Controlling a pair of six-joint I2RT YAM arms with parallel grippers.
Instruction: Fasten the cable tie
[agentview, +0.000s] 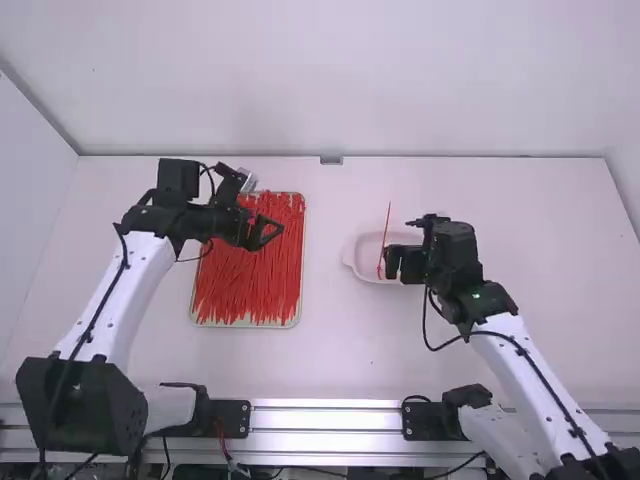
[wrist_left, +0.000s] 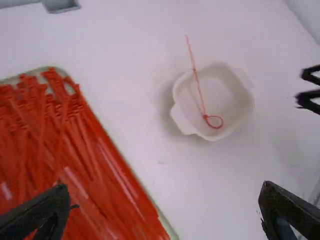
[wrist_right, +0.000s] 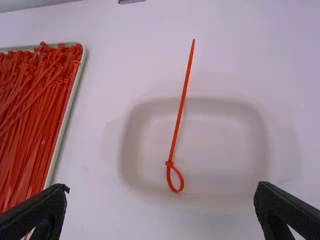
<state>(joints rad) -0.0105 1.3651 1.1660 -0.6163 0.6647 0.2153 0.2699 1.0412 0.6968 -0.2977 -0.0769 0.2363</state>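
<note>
I note a white table (agentview: 520, 200) across the middle of the high view, with a plain white back wall (agentview: 320, 70) along the top. White side panel (agentview: 30, 190) at upper left. Small grey bracket (agentview: 331, 159) at top centre, aluminium rail (agentview: 320, 410) along the bottom. Light even, shadows soft.

No writing, label, number or sign is legible (in any view); nothing readable.
</note>
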